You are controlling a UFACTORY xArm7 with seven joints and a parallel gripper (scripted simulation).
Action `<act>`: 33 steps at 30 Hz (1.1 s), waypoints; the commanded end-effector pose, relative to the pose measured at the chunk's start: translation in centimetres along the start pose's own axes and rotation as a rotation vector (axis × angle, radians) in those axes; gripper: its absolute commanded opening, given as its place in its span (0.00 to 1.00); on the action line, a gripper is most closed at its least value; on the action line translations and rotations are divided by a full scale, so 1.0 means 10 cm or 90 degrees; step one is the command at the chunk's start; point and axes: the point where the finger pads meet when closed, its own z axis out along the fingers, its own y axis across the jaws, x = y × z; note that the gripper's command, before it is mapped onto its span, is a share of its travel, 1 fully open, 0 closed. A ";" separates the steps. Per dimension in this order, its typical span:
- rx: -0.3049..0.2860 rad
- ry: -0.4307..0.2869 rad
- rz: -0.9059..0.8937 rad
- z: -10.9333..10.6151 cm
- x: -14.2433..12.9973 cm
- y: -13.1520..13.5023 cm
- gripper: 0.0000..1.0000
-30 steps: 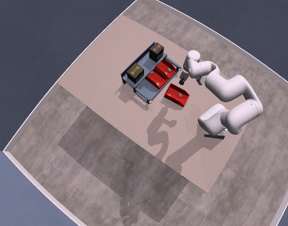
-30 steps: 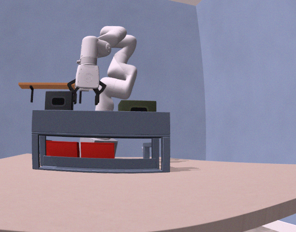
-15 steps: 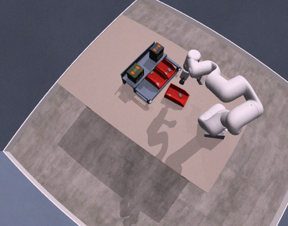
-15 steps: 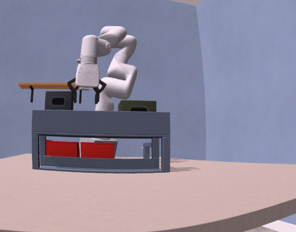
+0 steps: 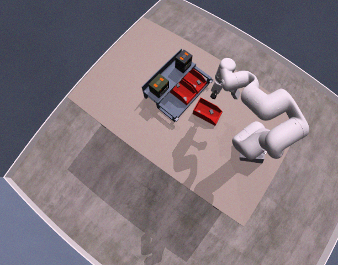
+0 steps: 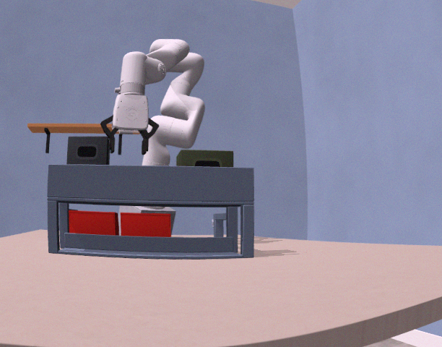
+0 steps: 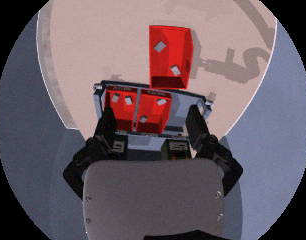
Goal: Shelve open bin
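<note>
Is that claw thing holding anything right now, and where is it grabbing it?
Nothing is held. The gripper is open, above the shelf; the red bin sits untouched on the table.

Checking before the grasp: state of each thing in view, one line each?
Black two-finger pincer: open, holding nothing, above the shelf.
Loose red open bin: on the table, level, grey part inside.
Two red open bins on the grey shelf: level, side by side, parts inside.
Free place at the shelf's end: unfilled.
Black box and green box: upright on the shelf's top board.
</note>
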 end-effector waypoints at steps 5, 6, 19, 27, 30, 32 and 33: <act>0.001 -0.002 0.000 -0.02 -0.01 -0.01 1.00; 0.001 -0.002 0.000 -0.02 -0.01 -0.01 1.00; 0.001 -0.002 0.000 -0.02 -0.01 -0.01 1.00; 0.001 -0.002 0.000 0.53 -0.01 -0.01 1.00; 0.001 -0.002 0.000 0.53 -0.01 -0.01 1.00; 0.001 -0.002 0.000 0.53 -0.01 -0.01 1.00; 0.001 -0.002 0.000 0.53 -0.01 -0.01 1.00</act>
